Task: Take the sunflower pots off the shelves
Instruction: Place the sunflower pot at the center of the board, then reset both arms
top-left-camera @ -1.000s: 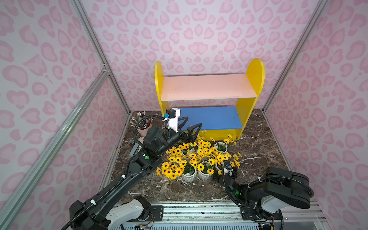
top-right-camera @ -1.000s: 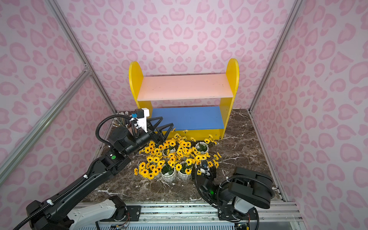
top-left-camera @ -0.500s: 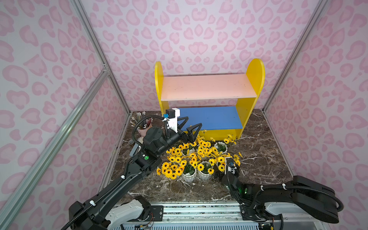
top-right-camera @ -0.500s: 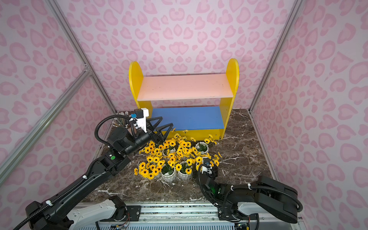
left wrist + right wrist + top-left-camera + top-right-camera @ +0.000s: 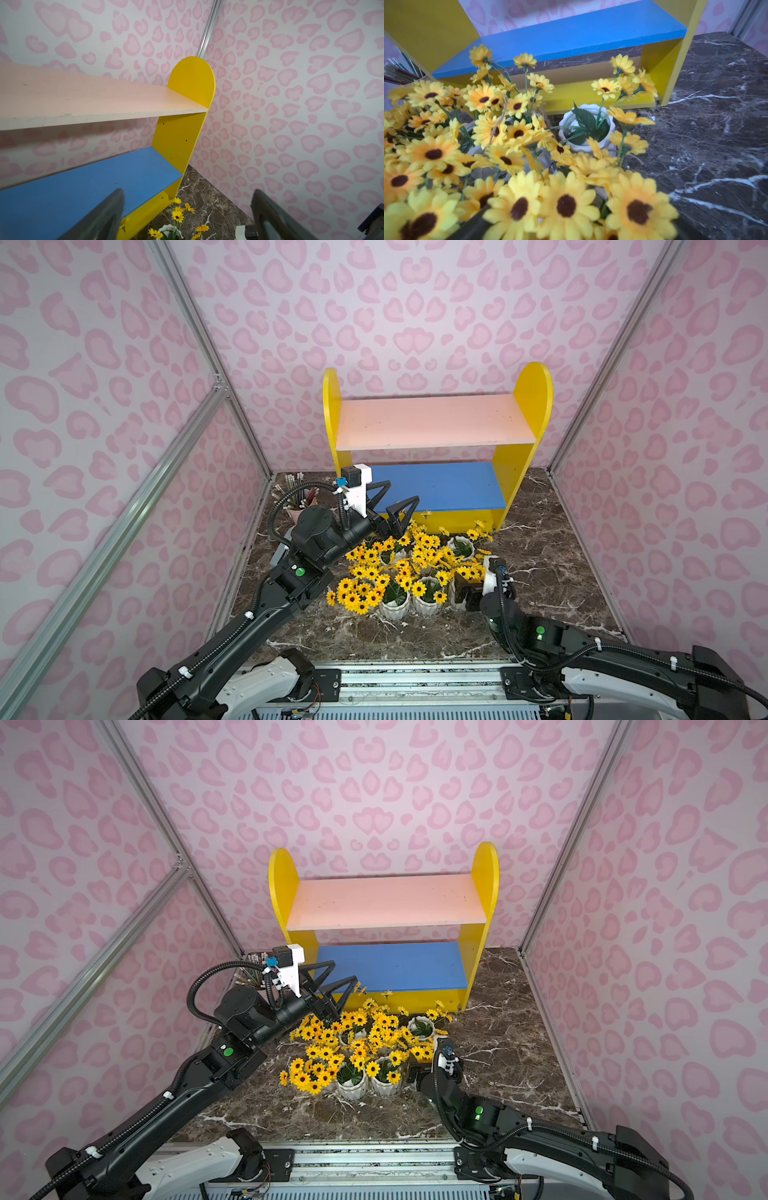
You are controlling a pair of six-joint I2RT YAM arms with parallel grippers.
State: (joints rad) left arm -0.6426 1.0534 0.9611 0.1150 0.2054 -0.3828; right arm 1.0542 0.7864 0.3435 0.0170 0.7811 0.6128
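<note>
The shelves (image 5: 432, 423) stand at the back wall, and both the pink upper board and the blue lower board (image 5: 440, 485) are bare. Several sunflower pots (image 5: 407, 568) crowd together on the marble floor in front of them. My left gripper (image 5: 402, 493) hangs open above the cluster's back left, in front of the blue board, with nothing between its fingers (image 5: 112, 209). My right gripper (image 5: 462, 592) sits low at the cluster's front right, open, pushed in among the blooms. In the right wrist view flowers cover most of it and two dark fingers show.
A pink cup of pencils (image 5: 297, 506) stands in the back left corner, behind my left arm. Bare marble floor (image 5: 548, 572) lies right of the cluster and in front of it. Pink patterned walls close in on three sides.
My right arm has unfolded: its elbow swung out to the right and sank low, and the gripper edged along the cluster's front right. The left arm has not moved.
</note>
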